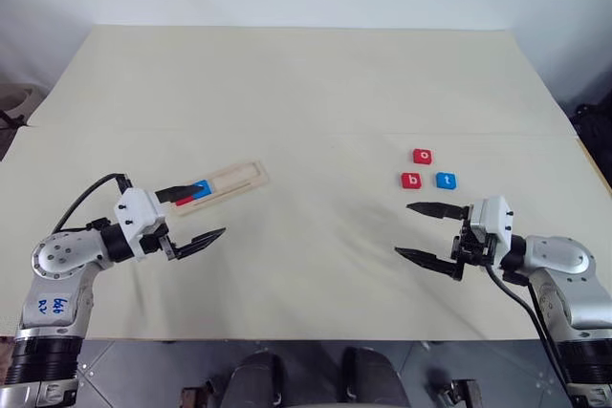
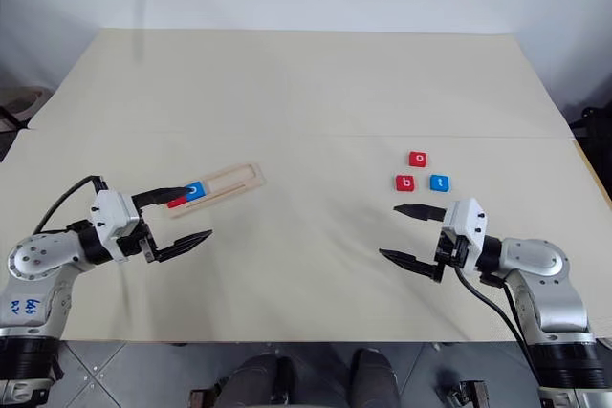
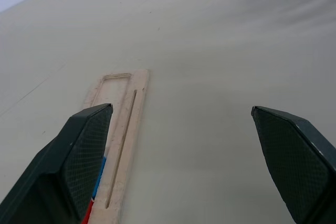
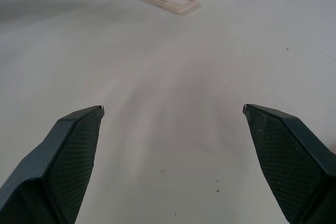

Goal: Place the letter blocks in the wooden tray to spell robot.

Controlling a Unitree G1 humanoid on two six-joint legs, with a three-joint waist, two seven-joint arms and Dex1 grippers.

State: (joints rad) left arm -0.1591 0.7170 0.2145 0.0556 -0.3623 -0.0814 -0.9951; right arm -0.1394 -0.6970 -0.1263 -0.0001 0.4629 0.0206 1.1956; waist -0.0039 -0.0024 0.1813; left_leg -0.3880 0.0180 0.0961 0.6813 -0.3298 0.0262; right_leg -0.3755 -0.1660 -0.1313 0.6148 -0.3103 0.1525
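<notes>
pincer (image 1: 435, 231) pads cross-hatched; square tiles (image 1: 422, 156), pale-wood tray (image 1: 234, 178).

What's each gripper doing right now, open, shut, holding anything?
Left gripper: open, holding nothing, beside the wooden tray.
Right gripper: open, holding nothing, near the loose letter blocks.

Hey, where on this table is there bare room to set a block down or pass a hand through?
The broad bare stretch of the cream table between the pale wooden tray and the three loose letter blocks is free, as is the whole far half. It is tight around the blocks by the open right gripper and at the tray's filled end beside the open left gripper.
</notes>
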